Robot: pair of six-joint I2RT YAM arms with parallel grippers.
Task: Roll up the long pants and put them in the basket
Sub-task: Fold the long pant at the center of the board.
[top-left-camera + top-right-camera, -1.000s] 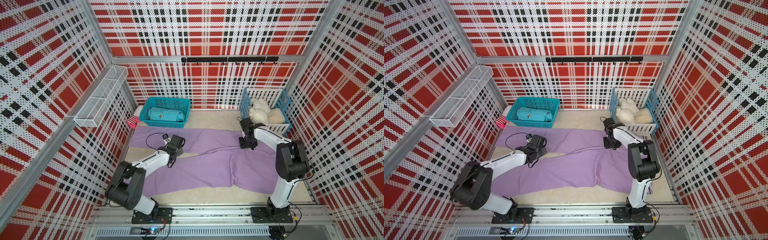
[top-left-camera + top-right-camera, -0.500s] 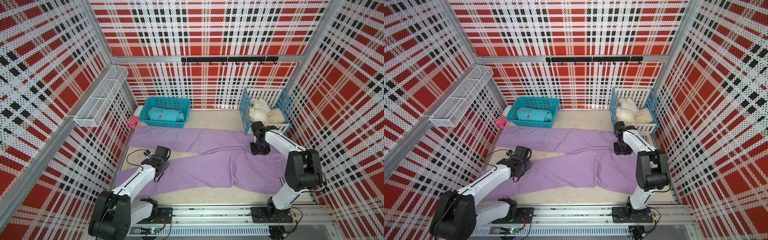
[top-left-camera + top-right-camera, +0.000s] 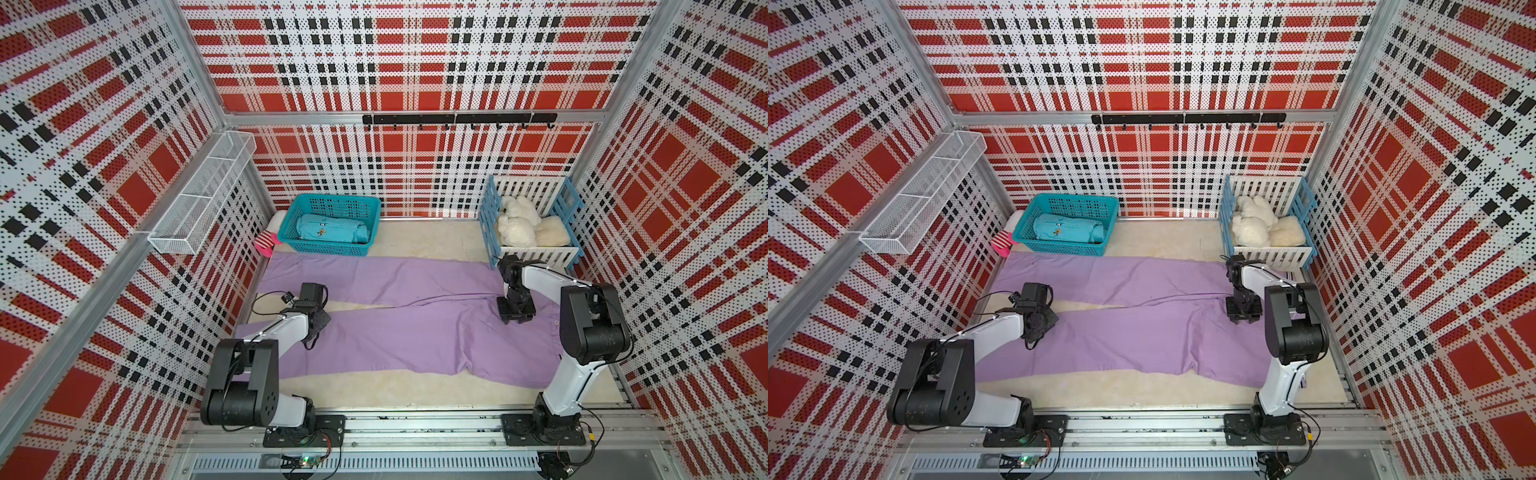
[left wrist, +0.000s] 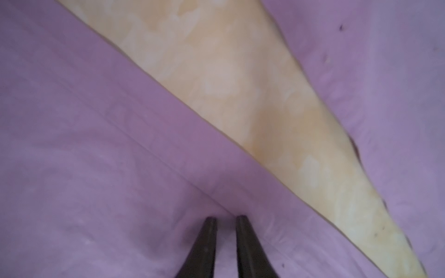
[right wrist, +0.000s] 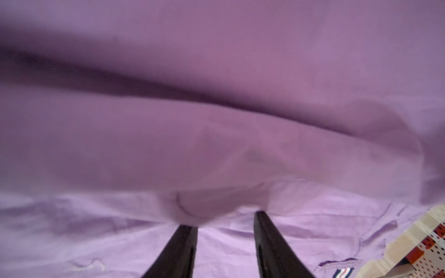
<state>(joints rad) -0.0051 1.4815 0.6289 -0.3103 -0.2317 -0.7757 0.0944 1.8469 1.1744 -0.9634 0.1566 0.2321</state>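
Pants [image 3: 415, 332] lie flat across the desk [image 3: 374, 390], unrolled. Left gripper [image 4: 226, 217] is nearly closed at the near leg's seam; I cannot tell if it pinches. Right gripper [image 5: 222, 219] stands part open at the seat. I advise closing the leg gap, then rolling evenly. The right wrist view and both top views show the waistband [image 5: 342, 274].
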